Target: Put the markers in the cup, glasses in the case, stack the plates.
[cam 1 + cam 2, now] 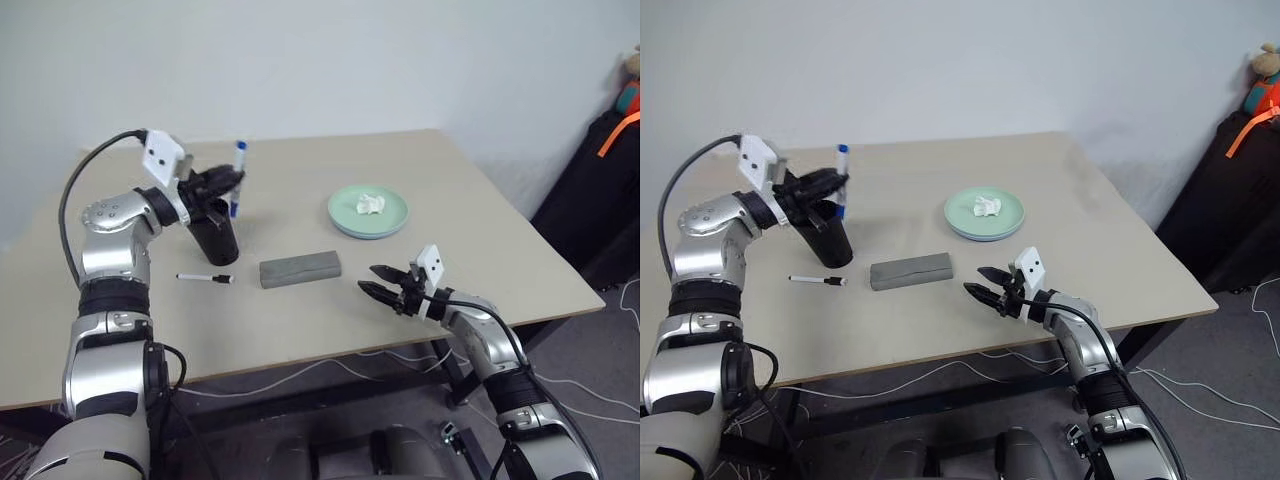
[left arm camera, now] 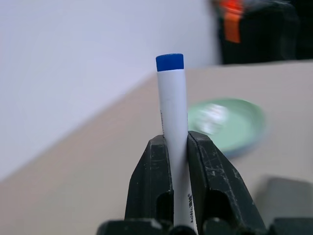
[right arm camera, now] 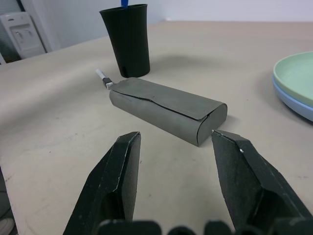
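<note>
Beige counter (image 1: 300, 300), left arm raised with left tool (image 1: 232, 180) clamped on upright blue-capped marker (image 1: 239, 176) above black cup (image 1: 215, 236), right tool (image 1: 385, 283) level, fingers apart, near counter's front edge beside grey case (image 1: 300, 269), white marker (image 1: 205, 278) lying by cup

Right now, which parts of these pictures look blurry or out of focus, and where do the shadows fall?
Left wrist view: the marker and the left gripper are sharp, the plates behind are blurred. Right wrist view: the case is crisp, with a soft shadow beside the cup. Left eye view: even light, faint shadows on the table.
</note>
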You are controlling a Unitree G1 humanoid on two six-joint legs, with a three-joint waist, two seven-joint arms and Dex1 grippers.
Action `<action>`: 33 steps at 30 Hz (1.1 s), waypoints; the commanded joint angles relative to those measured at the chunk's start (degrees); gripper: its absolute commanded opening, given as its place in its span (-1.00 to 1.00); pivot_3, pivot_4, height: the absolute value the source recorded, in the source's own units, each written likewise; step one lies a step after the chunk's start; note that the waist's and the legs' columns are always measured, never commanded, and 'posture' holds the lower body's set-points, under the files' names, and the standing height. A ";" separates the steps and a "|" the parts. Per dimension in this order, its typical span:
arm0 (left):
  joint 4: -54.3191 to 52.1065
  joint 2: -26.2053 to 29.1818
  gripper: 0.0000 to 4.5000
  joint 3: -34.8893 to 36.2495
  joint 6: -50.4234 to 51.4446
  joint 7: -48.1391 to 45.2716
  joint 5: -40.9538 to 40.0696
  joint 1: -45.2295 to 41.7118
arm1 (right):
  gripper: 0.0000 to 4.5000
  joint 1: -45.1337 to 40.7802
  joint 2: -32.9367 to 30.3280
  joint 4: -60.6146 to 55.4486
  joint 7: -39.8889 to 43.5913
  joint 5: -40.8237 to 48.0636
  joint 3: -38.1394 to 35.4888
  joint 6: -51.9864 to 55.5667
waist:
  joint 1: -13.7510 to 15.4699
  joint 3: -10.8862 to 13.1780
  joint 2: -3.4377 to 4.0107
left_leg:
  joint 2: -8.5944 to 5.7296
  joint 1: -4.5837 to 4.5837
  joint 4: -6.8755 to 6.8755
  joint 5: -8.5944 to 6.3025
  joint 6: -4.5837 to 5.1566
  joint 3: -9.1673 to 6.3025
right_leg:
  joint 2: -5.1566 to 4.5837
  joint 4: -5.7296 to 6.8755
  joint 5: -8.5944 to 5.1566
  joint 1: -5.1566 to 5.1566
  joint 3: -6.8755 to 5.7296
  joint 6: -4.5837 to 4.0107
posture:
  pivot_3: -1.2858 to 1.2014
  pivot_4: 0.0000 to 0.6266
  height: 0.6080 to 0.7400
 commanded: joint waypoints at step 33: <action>3.94 -4.18 0.52 0.04 -12.94 20.01 1.85 5.45 | 0.11 -1.60 -0.28 -3.10 0.74 0.34 0.36 0.79 | 0.02 -0.02 -0.03 | -0.01 0.00 -0.01 -0.06 -0.11 0.02 | -0.02 -0.07 0.01 0.05 -0.05 -0.01 | 0.03 -1.00 1.00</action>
